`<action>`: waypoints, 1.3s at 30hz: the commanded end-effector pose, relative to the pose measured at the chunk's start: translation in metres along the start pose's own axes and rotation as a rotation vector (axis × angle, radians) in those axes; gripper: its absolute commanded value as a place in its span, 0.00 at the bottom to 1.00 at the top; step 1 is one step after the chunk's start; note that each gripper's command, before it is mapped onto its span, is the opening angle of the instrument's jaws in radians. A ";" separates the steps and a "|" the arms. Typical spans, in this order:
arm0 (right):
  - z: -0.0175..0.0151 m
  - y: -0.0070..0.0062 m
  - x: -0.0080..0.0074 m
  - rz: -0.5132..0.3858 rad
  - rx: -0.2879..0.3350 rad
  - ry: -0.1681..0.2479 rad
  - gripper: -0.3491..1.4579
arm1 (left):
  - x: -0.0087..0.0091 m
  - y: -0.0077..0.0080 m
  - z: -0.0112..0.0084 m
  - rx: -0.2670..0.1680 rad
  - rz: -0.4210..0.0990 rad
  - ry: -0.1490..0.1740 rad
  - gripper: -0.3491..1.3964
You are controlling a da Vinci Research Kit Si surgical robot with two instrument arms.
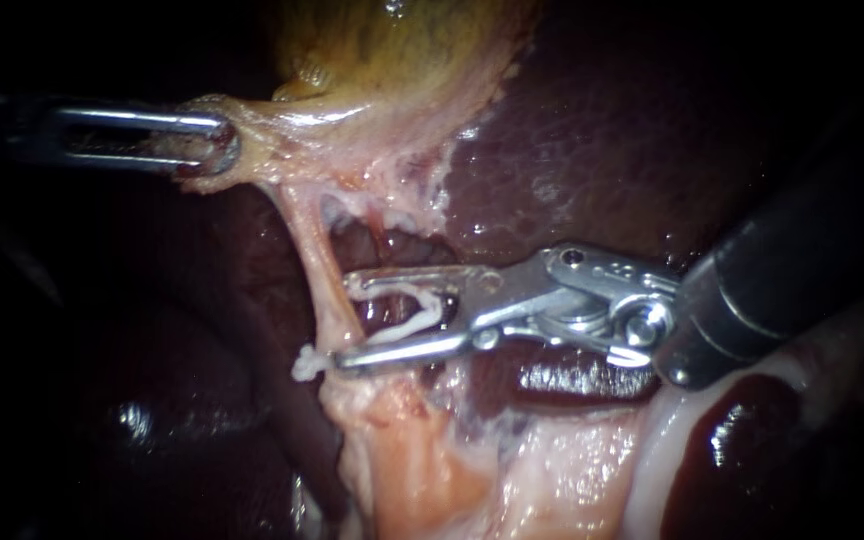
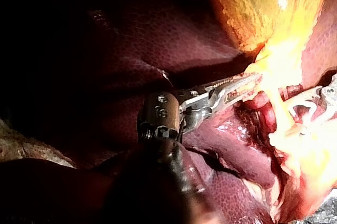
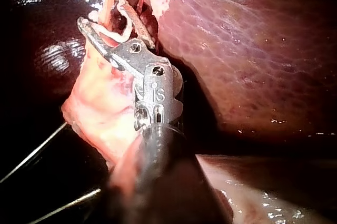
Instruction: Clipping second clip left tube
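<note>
Left instrument (image 1: 220, 150) claw clamps the gallbladder (image 1: 392, 60), left tube (image 1: 314, 255) taut. Right instrument (image 1: 344, 320) claw grips the clip (image 1: 417, 312), spread astride tube; squeeze pending.

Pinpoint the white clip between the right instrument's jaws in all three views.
Endoscope view: white clip centre, between right instrument's jaws, touching both, beside the tube.
Left wrist view: white clip beyond the tube, ahead of left instrument gripping the gallbladder.
Right wrist view: white clip between own instrument's jaws, beside the tube.
Shared landmark: the pale tube.
</note>
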 end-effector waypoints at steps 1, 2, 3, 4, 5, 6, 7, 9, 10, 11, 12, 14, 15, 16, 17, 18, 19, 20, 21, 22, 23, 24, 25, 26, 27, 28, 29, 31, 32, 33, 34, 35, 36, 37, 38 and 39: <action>0.0004 0.0000 0.0000 0.005 0.003 -0.001 0.47 | 0.0000 0.0000 0.0001 0.001 0.000 0.001 0.00; 0.0007 -0.0001 -0.0001 0.004 0.006 -0.002 0.47 | -0.0001 0.0000 0.0001 0.002 0.000 0.001 0.00; 0.0012 -0.0001 -0.0002 0.008 0.008 -0.004 0.47 | -0.0001 0.0000 0.0001 0.002 0.000 0.001 0.00; 0.0015 -0.0001 -0.0003 0.007 0.011 -0.005 0.47 | -0.0001 0.0000 0.0001 0.002 0.000 0.001 0.00; 0.0019 -0.0001 -0.0004 0.006 0.011 -0.006 0.47 | -0.0001 0.0000 0.0001 0.002 0.000 0.001 0.00; 0.0024 -0.0001 -0.0006 0.010 0.013 -0.008 0.47 | -0.0001 0.0000 0.0001 0.002 0.000 0.001 0.00; 0.0027 -0.0001 -0.0007 0.008 0.016 -0.009 0.47 | -0.0001 0.0000 0.0001 0.002 0.000 0.001 0.00; 0.0035 -0.0002 -0.0010 0.011 0.031 -0.015 0.47 | -0.0001 0.0000 0.0001 0.002 0.000 0.001 0.00; 0.0038 -0.0002 -0.0011 0.010 0.035 -0.017 0.47 | -0.0001 0.0000 0.0001 0.002 0.000 0.001 0.00; 0.0040 -0.0003 -0.0011 0.008 0.038 -0.019 0.47 | -0.0001 0.0000 0.0002 0.002 0.000 0.001 0.00; 0.0043 -0.0005 -0.0011 0.006 0.045 -0.021 0.47 | -0.0001 0.0000 0.0002 0.002 0.000 0.001 0.00; 0.0046 -0.0008 -0.0010 0.009 0.058 -0.019 0.47 | -0.0001 0.0000 0.0002 0.002 0.000 0.001 0.00; 0.0046 -0.0010 -0.0009 0.008 0.068 -0.009 0.47 | -0.0001 0.0000 0.0002 0.002 0.000 0.001 0.00; 0.0047 -0.0013 -0.0008 0.006 0.079 0.000 0.47 | -0.0001 0.0000 0.0002 0.002 0.000 0.001 0.00; 0.0047 -0.0015 -0.0006 0.006 0.091 0.006 0.47 | -0.0001 0.0000 0.0002 0.002 0.000 0.001 0.00; 0.0046 -0.0018 -0.0004 0.005 0.101 0.013 0.47 | -0.0001 0.0000 0.0002 0.002 0.000 0.001 0.00; 0.0045 -0.0023 -0.0001 0.004 0.114 0.022 0.47 | -0.0001 0.0000 0.0002 0.002 0.000 0.001 0.00; 0.0045 -0.0027 0.0001 0.004 0.126 0.028 0.47 | -0.0001 0.0000 0.0002 0.002 0.000 0.001 0.00; 0.0044 -0.0030 0.0004 0.005 0.135 0.036 0.47 | -0.0001 0.0000 0.0002 0.002 0.000 0.001 0.00; 0.0043 -0.0035 0.0008 0.005 0.152 0.050 0.47 | -0.0001 0.0000 0.0001 0.002 0.000 0.001 0.00; 0.0041 -0.0039 0.0012 0.006 0.161 0.061 0.47 | -0.0001 0.0000 0.0001 0.002 0.000 0.001 0.00; 0.0040 -0.0043 0.0016 0.007 0.175 0.071 0.47 | -0.0001 0.0000 0.0001 0.002 0.000 0.001 0.00; 0.0039 -0.0047 0.0020 0.014 0.187 0.077 0.46 | -0.0001 0.0000 0.0001 0.002 0.000 0.001 0.00; 0.0037 -0.0051 0.0023 0.020 0.196 0.084 0.46 | -0.0001 0.0000 0.0001 0.001 0.001 0.001 0.00; 0.0036 -0.0054 0.0026 0.027 0.205 0.088 0.46 | -0.0001 0.0000 0.0001 0.001 0.000 0.001 0.00; 0.0036 -0.0056 0.0028 0.033 0.213 0.092 0.46 | -0.0001 0.0000 0.0001 0.001 0.000 0.001 0.00; 0.0035 -0.0059 0.0030 0.039 0.221 0.096 0.46 | -0.0001 0.0000 0.0001 0.001 0.000 0.001 0.00; 0.0035 -0.0061 0.0031 0.039 0.224 0.095 0.46 | -0.0001 0.0000 0.0001 0.001 0.000 0.001 0.00; 0.0035 -0.0062 0.0031 0.039 0.224 0.095 0.45 | -0.0001 0.0000 0.0001 0.001 0.000 0.001 0.00; 0.0034 -0.0061 0.0031 0.039 0.224 0.095 0.45 | -0.0001 0.0000 0.0001 0.001 0.000 0.001 0.00; 0.0034 -0.0061 0.0030 0.039 0.224 0.095 0.45 | -0.0001 0.0000 0.0001 0.001 0.000 0.001 0.00; 0.0034 -0.0060 0.0030 0.039 0.224 0.095 0.44 | -0.0001 0.0000 0.0001 0.001 0.000 0.001 0.00; 0.0033 -0.0059 0.0030 0.045 0.225 0.094 0.43 | -0.0001 0.0000 0.0001 0.001 0.000 0.001 0.00; 0.0032 -0.0058 0.0029 0.050 0.225 0.093 0.43 | -0.0001 0.0000 0.0001 0.001 0.000 0.001 0.00; 0.0032 -0.0057 0.0029 0.056 0.225 0.093 0.41 | -0.0001 0.0000 0.0001 0.001 0.000 0.001 0.00; 0.0031 -0.0057 0.0028 0.062 0.226 0.092 0.40 | -0.0001 0.0000 0.0001 0.001 0.000 0.001 0.00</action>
